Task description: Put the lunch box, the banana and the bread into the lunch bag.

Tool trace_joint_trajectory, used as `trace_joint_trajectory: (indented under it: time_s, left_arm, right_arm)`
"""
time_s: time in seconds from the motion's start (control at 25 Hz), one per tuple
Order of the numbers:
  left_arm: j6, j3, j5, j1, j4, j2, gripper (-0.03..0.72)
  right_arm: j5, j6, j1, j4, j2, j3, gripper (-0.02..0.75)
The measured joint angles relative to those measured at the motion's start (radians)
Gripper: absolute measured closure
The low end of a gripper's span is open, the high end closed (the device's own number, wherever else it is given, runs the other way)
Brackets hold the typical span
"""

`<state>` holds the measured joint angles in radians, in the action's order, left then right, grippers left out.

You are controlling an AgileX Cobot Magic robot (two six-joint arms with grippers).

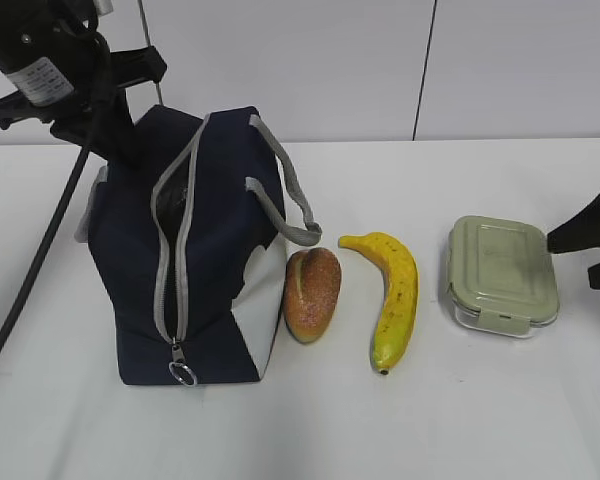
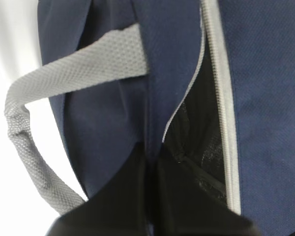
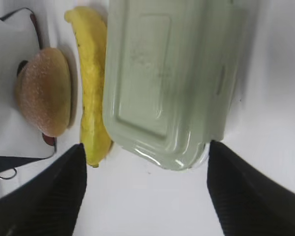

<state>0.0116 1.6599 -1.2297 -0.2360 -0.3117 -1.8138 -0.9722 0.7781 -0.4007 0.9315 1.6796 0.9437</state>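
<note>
The navy lunch bag point(image 1: 130, 260) stands at the left with its grey zipper parted along the top. My left gripper point(image 2: 151, 153) is shut on the navy fabric beside that opening, and the dark lining point(image 2: 199, 128) shows through the gap. To the bag's right lie the bread point(image 1: 312, 294), the banana point(image 1: 393, 300) and the green-lidded lunch box point(image 1: 502, 275) in a row. My right gripper point(image 3: 145, 164) is open just short of the lunch box point(image 3: 167, 78), one finger on each side of its near end, touching nothing. The banana point(image 3: 91, 83) and bread point(image 3: 44, 91) lie left of it.
A grey strap handle point(image 1: 280, 205) droops from the bag toward the bread. The zipper's metal ring pull point(image 1: 182, 375) hangs at the bag's front foot. The left arm's black cable point(image 1: 40, 250) runs down beside the bag. A white wall stands behind the white table point(image 1: 380, 430).
</note>
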Motion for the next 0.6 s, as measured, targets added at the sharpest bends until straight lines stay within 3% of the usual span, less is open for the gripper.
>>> trace_joint_trajectory:
  time_s: [0.2,0.6]
  left_arm:
    - [0.0,0.0,0.0,0.0,0.0,0.0,0.688]
    - [0.0,0.0,0.0,0.0,0.0,0.0,0.688]
  right_arm:
    - [-0.072,0.024,-0.096,0.066,0.106,0.054,0.157]
    - [-0.076,0.027,-0.109,0.109,0.144,0.061,0.149]
